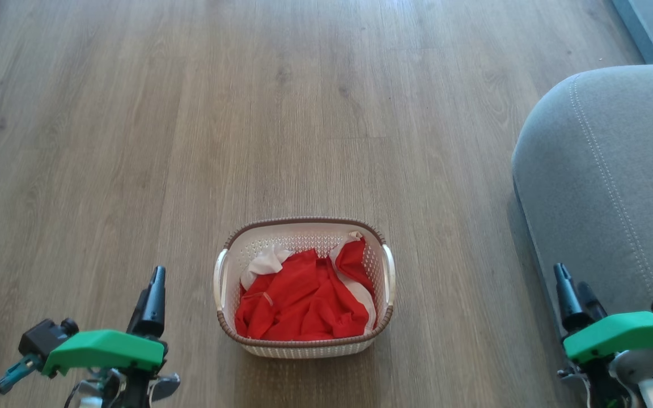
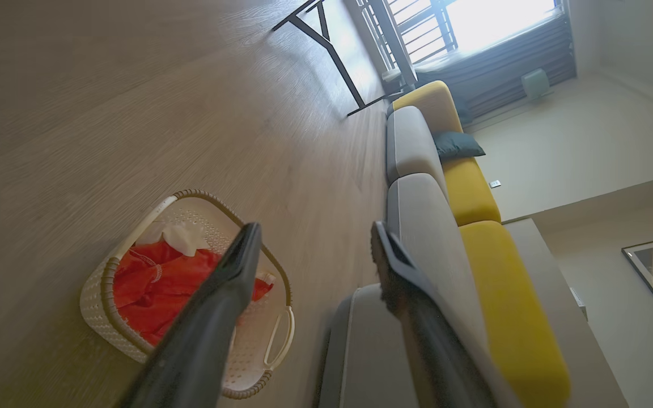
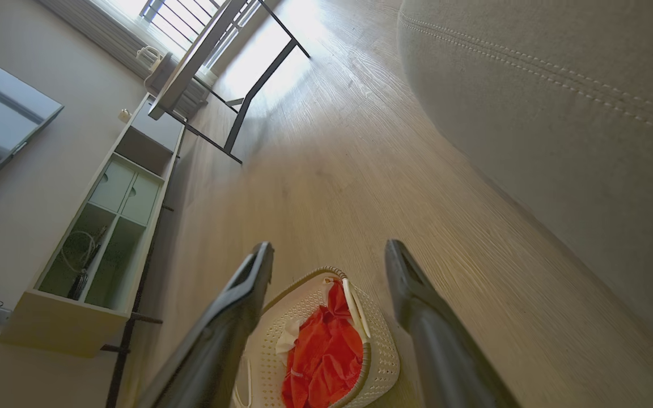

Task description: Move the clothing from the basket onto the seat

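In the head view, the basket (image 1: 304, 347) stood on the wooden floor (image 1: 190, 113), near the robot and between its two arms. The clothing (image 1: 304, 300) lay crumpled inside it. It was red, with white panels toward the far side, and it rose close to the rim without spilling over. The seat (image 1: 604, 187) was at the right, well apart from the basket. The left hand (image 1: 153, 289) hovered near, to the left of the basket, and the right hand (image 1: 573, 283) hovered near, to the right, by the seat's edge. Neither touched anything.

In the left wrist view, the left hand (image 2: 315, 232) had its fingers spread wide with nothing between them. The basket (image 2: 97, 306) and the clothing (image 2: 151, 283) lay beyond one finger, and the seat (image 2: 423, 226) beyond the other.

In the right wrist view, the right hand (image 3: 329, 249) likewise gaped empty. The basket (image 3: 383, 351) and the clothing (image 3: 326, 351) showed between its fingers, with the seat (image 3: 559, 113) off to one side.

The fabric looked thin, soft and light. It would likely sag and trail once lifted, and a hanging end might catch on the rim. The basket looked light too, so a snagged pull could tip it or drag it along. The best hold seemed to be a raised fold in the middle of the red heap, pinched deep enough to trap several layers. The white edge at the far side looked like a thinner grip and might slip free. Whether the heap was one garment or several could not be told.
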Motion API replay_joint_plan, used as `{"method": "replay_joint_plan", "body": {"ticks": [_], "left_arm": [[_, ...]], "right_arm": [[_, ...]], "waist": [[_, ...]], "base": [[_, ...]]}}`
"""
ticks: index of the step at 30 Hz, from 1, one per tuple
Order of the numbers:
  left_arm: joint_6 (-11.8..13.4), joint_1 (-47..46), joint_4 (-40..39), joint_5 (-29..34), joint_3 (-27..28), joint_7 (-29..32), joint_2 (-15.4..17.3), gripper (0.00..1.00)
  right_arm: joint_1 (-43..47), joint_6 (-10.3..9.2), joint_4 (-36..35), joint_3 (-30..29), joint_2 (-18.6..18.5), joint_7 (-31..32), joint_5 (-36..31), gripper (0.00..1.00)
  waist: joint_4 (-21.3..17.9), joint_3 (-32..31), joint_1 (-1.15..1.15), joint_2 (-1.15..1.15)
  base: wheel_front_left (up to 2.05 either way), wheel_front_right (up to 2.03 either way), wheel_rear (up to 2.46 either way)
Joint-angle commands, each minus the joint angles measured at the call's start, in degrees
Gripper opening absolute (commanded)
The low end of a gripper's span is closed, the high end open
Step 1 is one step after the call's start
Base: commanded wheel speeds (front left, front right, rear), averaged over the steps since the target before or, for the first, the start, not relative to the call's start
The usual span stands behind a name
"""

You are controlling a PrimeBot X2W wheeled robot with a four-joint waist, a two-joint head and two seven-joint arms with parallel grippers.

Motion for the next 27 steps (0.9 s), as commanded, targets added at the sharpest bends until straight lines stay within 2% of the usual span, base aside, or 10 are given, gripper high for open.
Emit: {"method": "replay_joint_plan", "body": {"ticks": [1,27], "left_arm": [[-0.19,-3.48,-1.95,2.14,0.38,-0.96,1.01,1.00],[-0.28,-4.24,-2.38,20.35,-2.16,-5.21,2.78,1.00]], "right_arm": [[-2.01,0.18,-2.35,1.14,-1.94,-1.01,-2.56,1.00],[-4.33,0.26,-2.09,8.61,-6.85,-5.21,-19.77,1.00]], "waist": [[0.02,0.01,0.00,0.00],[-0.19,0.24,0.00,0.00]], "base": [[0.00,0.00,0.00],[0.00,0.00,0.00]]}}
